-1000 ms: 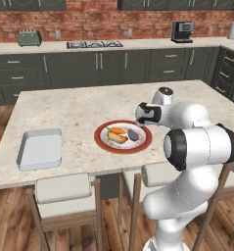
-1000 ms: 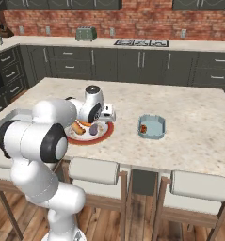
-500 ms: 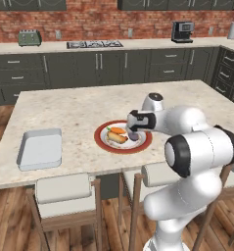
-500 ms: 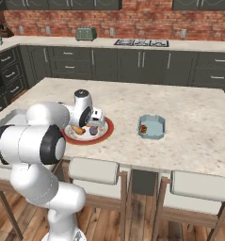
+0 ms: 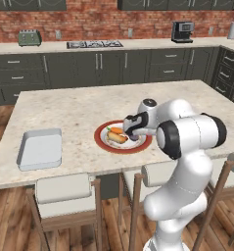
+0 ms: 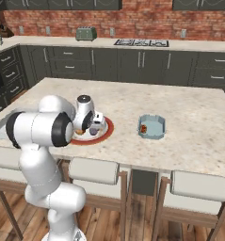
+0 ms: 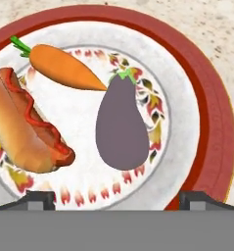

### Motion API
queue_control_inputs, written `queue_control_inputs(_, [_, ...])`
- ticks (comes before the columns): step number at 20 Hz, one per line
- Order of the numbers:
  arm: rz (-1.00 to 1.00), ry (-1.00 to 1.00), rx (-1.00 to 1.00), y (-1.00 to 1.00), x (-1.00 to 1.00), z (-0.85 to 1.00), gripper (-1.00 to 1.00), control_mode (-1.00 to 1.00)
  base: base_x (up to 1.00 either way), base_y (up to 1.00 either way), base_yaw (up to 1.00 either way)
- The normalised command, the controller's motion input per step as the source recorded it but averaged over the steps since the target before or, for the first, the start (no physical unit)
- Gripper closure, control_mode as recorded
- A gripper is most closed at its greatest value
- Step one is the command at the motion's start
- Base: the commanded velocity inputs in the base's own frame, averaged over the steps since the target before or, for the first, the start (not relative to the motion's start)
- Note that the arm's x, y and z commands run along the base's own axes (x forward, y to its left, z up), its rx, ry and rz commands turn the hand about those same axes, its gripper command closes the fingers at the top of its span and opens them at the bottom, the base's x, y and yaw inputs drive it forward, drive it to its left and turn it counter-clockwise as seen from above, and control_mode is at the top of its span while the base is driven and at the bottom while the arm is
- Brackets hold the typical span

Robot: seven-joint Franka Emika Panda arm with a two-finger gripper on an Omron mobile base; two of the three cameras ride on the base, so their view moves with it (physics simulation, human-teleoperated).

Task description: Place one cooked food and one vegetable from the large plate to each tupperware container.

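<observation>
White robot arm bent low over a round red-rimmed plate on a speckled stone surface.
No writing is legible. The claw, fingers spread wide and empty, hovers above the plate. There lie a tan hot dog with red sauce, a tapered orange carrot and a smooth purple eggplant. A pale grey-blue rectangular tray sits well apart on the left.

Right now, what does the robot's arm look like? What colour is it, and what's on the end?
The arm is made of fat, rounded, shiny white tube sections with dark grey rings at the joints, like big knuckles. No loose cables show. At the end sits the tool, a small white-and-dark block. In the hand view its two little dark fingertips are boxy and stubby.
</observation>
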Motion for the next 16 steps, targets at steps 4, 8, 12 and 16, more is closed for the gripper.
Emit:
queue_control_inputs(4, [0.0, 0.0, 0.0, 0.0, 0.41, -0.11, -1.0, -1.0, 0.0, 0.0, 0.0])
queue_control_inputs(8, [0.0, 0.0, 0.0, 0.0, 0.37, -0.16, -1.0, -1.0, 0.0, 0.0, 0.0])
queue_control_inputs(12, [0.0, 0.0, 0.0, 0.0, 0.02, -0.41, -1.0, -1.0, 0.0, 0.0, 0.0])
queue_control_inputs(16, [0.0, 0.0, 0.0, 0.0, 0.0, -0.38, 1.0, -1.0, 0.0, 0.0, 0.0])
